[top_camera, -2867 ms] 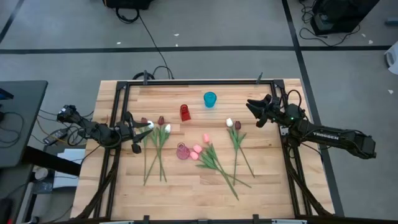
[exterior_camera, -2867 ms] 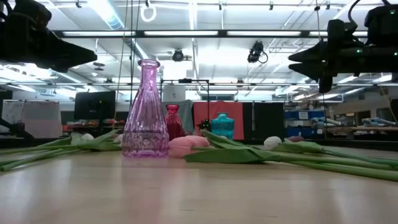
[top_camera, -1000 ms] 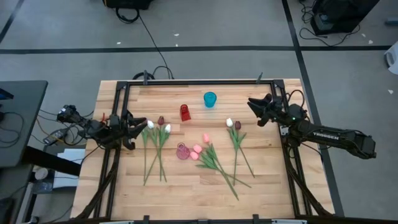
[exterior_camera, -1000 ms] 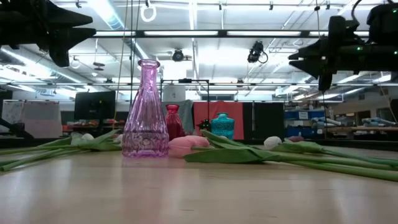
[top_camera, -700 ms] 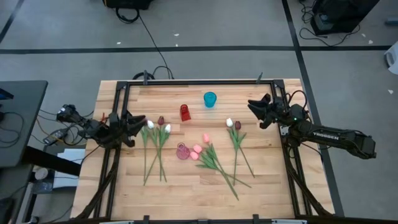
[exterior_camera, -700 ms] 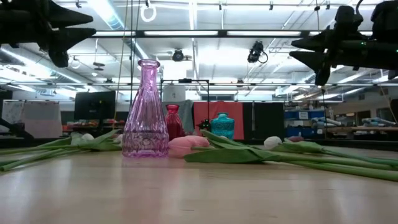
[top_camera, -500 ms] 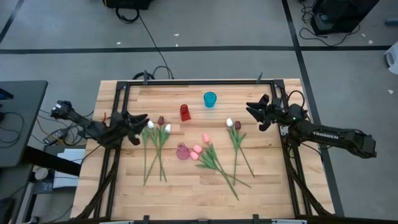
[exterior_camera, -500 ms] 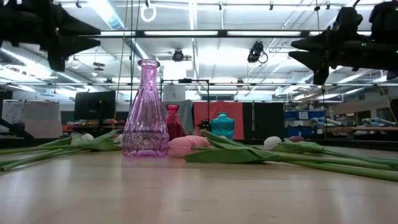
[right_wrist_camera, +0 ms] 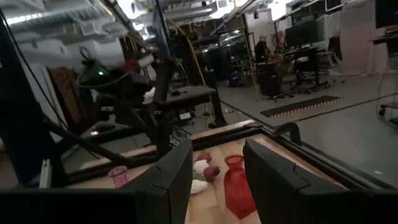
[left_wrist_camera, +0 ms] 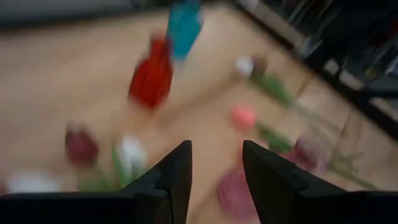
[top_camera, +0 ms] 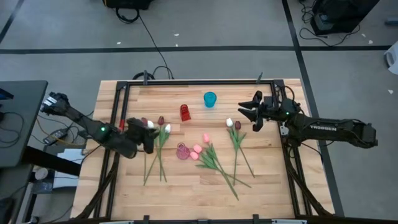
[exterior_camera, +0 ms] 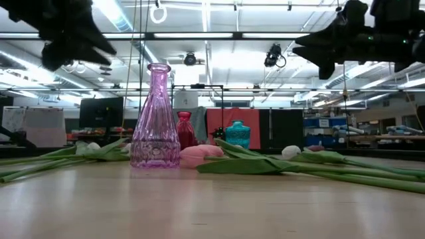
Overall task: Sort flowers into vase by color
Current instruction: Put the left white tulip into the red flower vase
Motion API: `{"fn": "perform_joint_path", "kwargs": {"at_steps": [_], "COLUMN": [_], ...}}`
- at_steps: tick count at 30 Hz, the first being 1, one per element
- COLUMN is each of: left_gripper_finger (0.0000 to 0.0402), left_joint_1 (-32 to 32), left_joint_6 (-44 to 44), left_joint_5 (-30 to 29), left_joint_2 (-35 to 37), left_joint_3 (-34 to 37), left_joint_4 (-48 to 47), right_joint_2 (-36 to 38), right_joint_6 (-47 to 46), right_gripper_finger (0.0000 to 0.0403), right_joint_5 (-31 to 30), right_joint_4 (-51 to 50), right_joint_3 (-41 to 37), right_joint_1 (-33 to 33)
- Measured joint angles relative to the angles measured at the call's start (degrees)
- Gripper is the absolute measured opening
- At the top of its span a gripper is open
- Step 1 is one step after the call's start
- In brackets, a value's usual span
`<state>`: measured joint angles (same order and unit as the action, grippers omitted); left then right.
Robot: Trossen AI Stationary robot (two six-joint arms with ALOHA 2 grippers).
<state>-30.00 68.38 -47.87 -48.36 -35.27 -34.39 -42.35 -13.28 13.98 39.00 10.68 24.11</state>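
Watch the crowding: if you bring the left end effector (top_camera: 148, 132) down carelessly among the flowers (top_camera: 157, 144) near the worktop's left edge, its fingers, which stand apart and empty, may catch two stems at once or drag a maroon head along with a white one. The stems cross, so a lift could also sweep into the pink vase (top_camera: 181, 151) just beside them at mid-worktop. The left end effector hovers right over the heads of that left group. The right end effector (top_camera: 247, 112), fingers also apart, hangs near the far right corner, above and just beside the right group's white head (top_camera: 229, 122).
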Motion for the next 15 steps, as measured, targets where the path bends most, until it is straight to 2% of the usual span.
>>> {"fn": "perform_joint_path", "kwargs": {"at_steps": [3,6,11,15], "left_gripper_finger": [0.0147,0.0147,0.0147,0.0147], "left_joint_1": [0.0,0.0,1.54,5.21], "left_joint_6": [10.92,16.42,24.19,25.34], "left_joint_5": [7.63,14.4,19.21,25.2], "left_joint_2": [-5.31,-9.17,-13.44,-16.74], "left_joint_3": [-1.03,-1.18,-1.18,-1.18], "left_joint_4": [-4.79,-4.94,-7.67,-8.73], "right_joint_2": [-2.24,-4.33,-8.09,-10.3], "right_joint_6": [1.89,3.9,6.48,7.89], "right_gripper_finger": [0.0154,0.0154,0.0154,0.0154], "right_joint_5": [-2.06,-4.63,-9.88,-10.73], "right_joint_4": [0.17,0.08,2.84,6.59], "right_joint_3": [0.75,0.79,0.79,0.79], "right_joint_1": [-2.2,-4.47,-7.83,-9.13]}}
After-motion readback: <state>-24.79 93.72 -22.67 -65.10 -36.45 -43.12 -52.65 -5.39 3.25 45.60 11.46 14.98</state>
